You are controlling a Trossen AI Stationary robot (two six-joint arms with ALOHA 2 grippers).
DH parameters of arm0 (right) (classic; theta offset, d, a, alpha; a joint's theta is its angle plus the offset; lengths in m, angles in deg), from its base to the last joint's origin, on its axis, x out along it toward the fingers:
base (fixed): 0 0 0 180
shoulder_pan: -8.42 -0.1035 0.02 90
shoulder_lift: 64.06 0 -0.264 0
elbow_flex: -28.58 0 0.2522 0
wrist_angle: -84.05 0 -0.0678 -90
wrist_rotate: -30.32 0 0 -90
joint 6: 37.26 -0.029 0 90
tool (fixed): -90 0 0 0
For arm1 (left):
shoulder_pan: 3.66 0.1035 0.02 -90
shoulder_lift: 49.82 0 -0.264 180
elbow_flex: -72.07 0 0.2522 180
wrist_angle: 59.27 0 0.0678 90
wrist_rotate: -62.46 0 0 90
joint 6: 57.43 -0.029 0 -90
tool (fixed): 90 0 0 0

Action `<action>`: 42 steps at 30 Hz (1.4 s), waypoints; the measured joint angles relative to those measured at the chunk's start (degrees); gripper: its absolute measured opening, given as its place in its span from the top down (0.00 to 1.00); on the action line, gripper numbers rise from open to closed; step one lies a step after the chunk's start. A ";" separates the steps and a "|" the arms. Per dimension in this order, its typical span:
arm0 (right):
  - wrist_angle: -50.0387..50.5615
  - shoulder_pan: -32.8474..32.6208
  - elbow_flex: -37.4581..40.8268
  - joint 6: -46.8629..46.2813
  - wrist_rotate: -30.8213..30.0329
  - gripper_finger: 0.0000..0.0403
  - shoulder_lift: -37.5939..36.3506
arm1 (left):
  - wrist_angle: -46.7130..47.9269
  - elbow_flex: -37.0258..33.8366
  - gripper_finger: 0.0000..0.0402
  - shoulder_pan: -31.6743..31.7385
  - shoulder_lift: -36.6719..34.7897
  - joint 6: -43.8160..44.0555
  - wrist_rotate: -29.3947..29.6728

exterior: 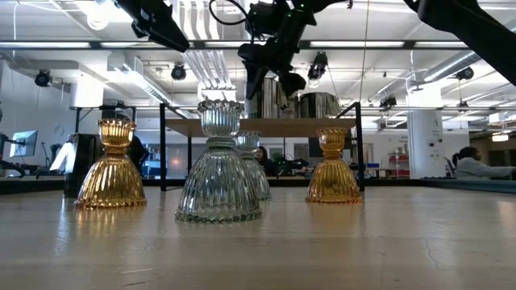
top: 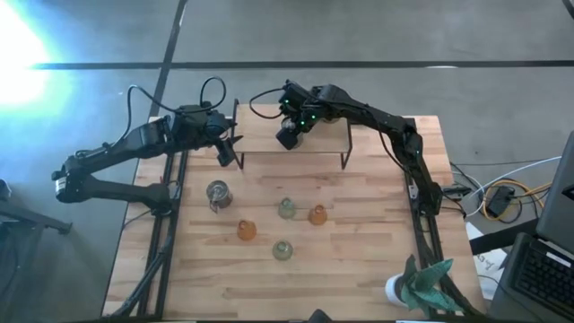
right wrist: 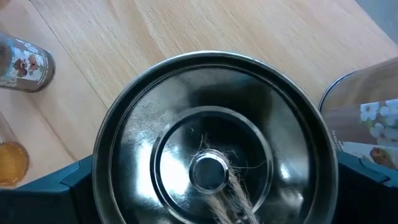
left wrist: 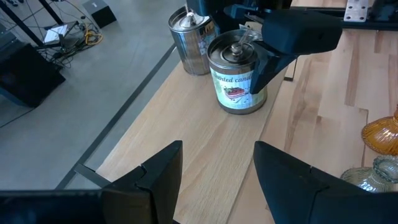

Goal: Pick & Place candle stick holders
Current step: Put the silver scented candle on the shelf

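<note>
Two silvery can-like candle stick holders stand on a wooden shelf (top: pixel 296 157) at the table's far middle: one with a label (left wrist: pixel 239 81) and one behind it (left wrist: pixel 189 40). My right gripper (top: pixel 287 136) hangs over the labelled can, pointing steeply down and open. Its fingers (right wrist: pixel 68 186) stand on either side of the can's lid (right wrist: pixel 211 168), and the can rests on the shelf by its base. My left gripper (left wrist: pixel 217 152) waits open and empty at the shelf's left end (top: pixel 226 151). A third can (top: pixel 218 193) stands on the table.
Two amber glass holders (top: pixel 247 231) (top: pixel 317 215) and two pale green ones (top: pixel 286 209) (top: pixel 282 250) stand upright mid-table. A white pot with teal leaves (top: pixel 417 287) sits at the near right corner. The shelf's black legs (top: pixel 344 152) stand behind the glasses.
</note>
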 joint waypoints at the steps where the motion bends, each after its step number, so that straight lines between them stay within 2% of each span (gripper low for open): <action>1: 0.00 0.00 -0.12 0.12 -0.06 0.01 -0.02 | 0.00 0.00 0.50 -0.01 0.00 0.01 -0.01; 17: 1.43 -0.15 -5.91 0.94 -2.25 0.01 -0.67 | 0.00 0.00 0.50 0.01 0.00 0.02 0.00; 31: 1.29 -1.66 -5.85 0.71 -4.95 0.01 -6.77 | 0.00 0.00 0.50 0.00 0.00 0.01 -0.01; 35: 1.04 -3.82 -5.85 0.15 -10.39 0.01 -10.48 | 0.00 0.00 0.50 -0.01 0.00 0.02 -0.02; 42: 5.42 -12.29 -5.73 -2.52 -30.00 0.01 -15.57 | -0.05 -0.27 0.50 -0.01 0.00 0.00 0.00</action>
